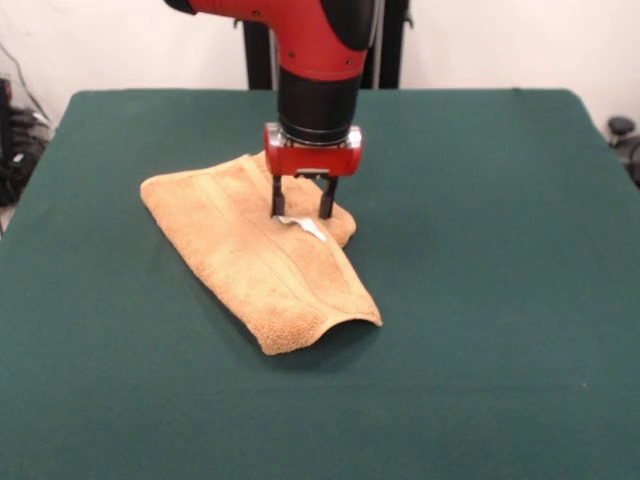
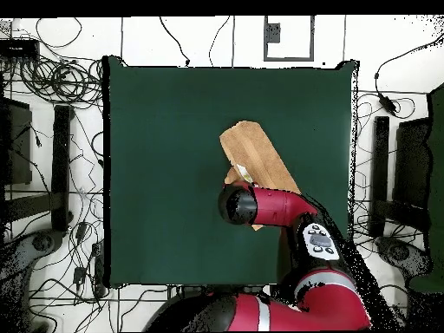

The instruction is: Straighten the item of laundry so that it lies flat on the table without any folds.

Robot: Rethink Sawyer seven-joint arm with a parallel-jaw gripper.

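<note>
The tan-orange towel (image 1: 250, 262) lies folded over itself in a long strip slanting across the middle of the green table (image 1: 490, 310). Its near end arches up off the cloth, and its white tag (image 1: 306, 227) shows on top near the far end. My gripper (image 1: 301, 212) points straight down over that far end, open, its two black fingers (image 1: 277, 197) either side of the tag and their tips at the towel's surface. In the overhead view the towel (image 2: 257, 156) runs diagonally on the table (image 2: 165, 173), and the arm's wrist (image 2: 238, 205) hides the gripper.
The black pedestal (image 1: 258, 50) stands at the table's far edge. Cables and black stands (image 2: 61, 147) lie on the floor around the table.
</note>
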